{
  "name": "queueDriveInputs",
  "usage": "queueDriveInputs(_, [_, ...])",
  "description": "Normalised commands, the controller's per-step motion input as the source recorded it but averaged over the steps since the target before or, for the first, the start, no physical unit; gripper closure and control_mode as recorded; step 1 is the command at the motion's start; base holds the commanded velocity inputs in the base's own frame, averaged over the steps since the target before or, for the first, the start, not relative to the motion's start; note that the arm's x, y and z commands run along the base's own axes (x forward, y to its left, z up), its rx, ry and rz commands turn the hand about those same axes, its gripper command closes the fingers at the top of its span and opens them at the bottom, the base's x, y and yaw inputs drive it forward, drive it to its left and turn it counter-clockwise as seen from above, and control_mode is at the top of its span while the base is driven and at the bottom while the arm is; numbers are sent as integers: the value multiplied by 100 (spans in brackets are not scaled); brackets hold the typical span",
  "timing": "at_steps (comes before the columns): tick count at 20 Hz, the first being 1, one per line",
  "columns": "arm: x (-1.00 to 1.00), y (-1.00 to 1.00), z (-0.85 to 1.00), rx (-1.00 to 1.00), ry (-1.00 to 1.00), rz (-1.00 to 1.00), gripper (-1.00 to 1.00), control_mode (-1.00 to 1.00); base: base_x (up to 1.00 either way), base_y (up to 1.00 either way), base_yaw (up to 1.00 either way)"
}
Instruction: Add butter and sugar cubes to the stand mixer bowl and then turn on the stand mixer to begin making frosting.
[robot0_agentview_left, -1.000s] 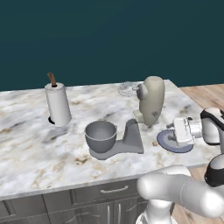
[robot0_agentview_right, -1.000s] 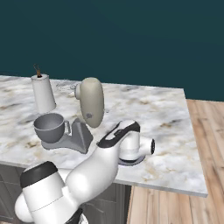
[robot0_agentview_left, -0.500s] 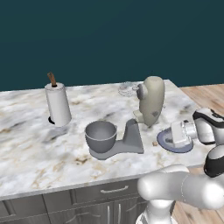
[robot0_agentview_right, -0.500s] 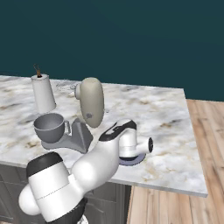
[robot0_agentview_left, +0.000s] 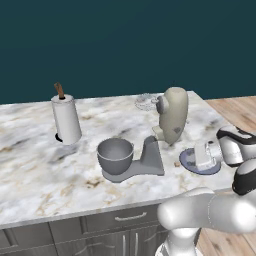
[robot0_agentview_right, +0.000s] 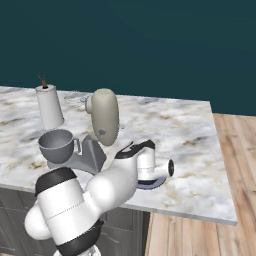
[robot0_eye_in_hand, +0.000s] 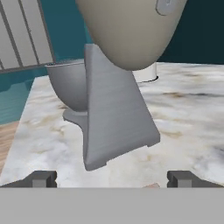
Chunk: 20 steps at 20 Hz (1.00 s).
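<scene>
Your pincer (robot0_eye_in_hand: 112, 179), fingers apart and empty, has dropped low over the plate (robot0_agentview_left: 187, 162) toward the mixer (robot0_eye_in_hand: 118, 87); nothing is grasped yet.

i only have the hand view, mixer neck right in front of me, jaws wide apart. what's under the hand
observer: The gripper hangs low over a round blue-grey plate on the counter, to the right of the stand mixer in the left base view.
operator: anything in the bowl, i only see its outside
observer: From above, the stand mixer bowl looks empty inside.
operator: where's the sugar
observer: One sugar cube lies on the counter just left of the plate, between it and the mixer's base. I cannot make out a second cube or the butter.
</scene>
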Motion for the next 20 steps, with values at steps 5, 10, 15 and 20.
queueDriveInputs(5, [1,0,-18,-6,0,0,-100,-100,0,0,0])
queueDriveInputs(10, [0,0,-11,-8,0,0,-100,-100,0,0,0])
queueDriveInputs(15, [3,0,-8,-7,0,0,-100,-100,0,0,0])
queueDriveInputs(20, [8,2,-2,-5,0,0,-100,-100,0,0,0])
